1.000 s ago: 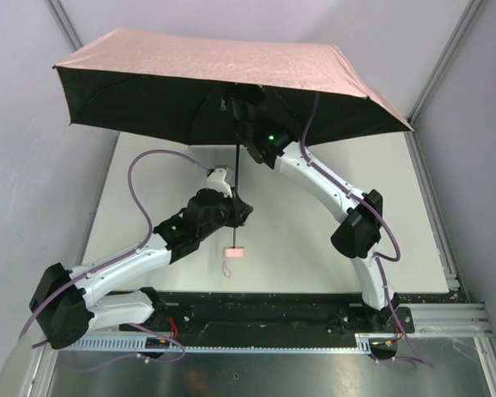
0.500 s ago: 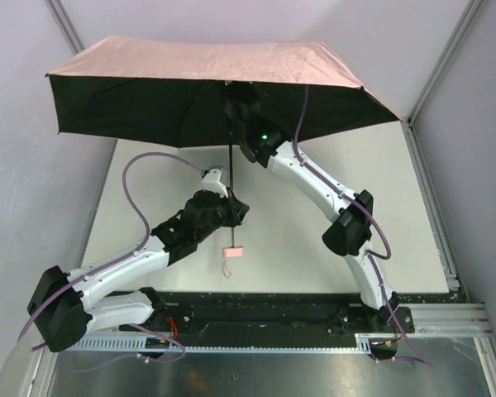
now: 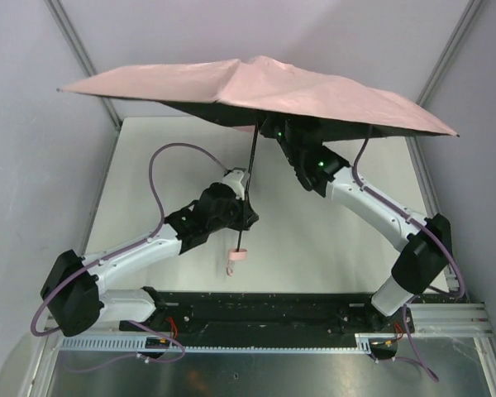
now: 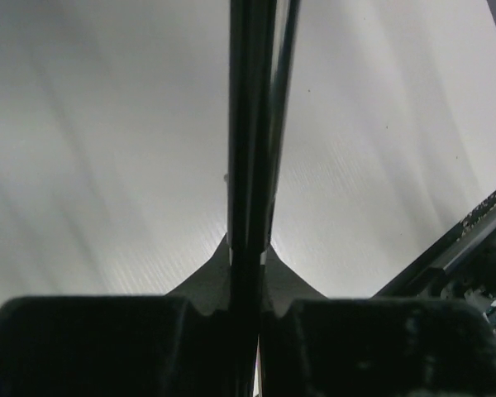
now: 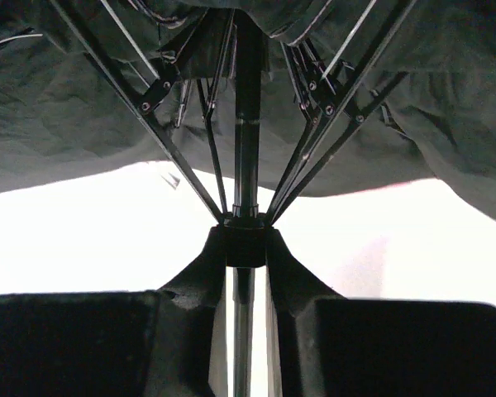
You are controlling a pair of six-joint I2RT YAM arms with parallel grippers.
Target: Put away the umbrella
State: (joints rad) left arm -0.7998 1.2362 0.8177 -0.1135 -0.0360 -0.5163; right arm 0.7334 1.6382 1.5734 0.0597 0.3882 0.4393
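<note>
On the left, the white-and-black left arm (image 3: 132,256) reaches from the near edge toward the middle of the flat white table (image 3: 149,157), and a looping purple cable (image 3: 159,165) arches above it. The left gripper (image 3: 245,217) has its 2 jaws pinched narrow on the thin dark shaft (image 3: 250,169) of the pale pink fabric folding umbrella (image 3: 256,87), low on that shaft. The left wrist view shows the same grip, with the shaft running straight up from between the dark fingers. Just below this grip, on the near side, sits the small pink handle (image 3: 240,255) with a pink wrist loop (image 3: 230,267) dangling from it; whether either touches the table cannot be told. The shaft leans right and far as it rises. The umbrella is open, its canopy spread wide above the far half of the table, pink side up and dark lining beneath. The right gripper (image 5: 246,238) is tucked under the canopy, its jaws closed narrow on the black collar (image 5: 246,252) where the thin metal ribs (image 5: 174,157) fan out. The white right arm (image 3: 380,215), showing a small green light (image 3: 321,163), slopes down to the near right corner.
</note>
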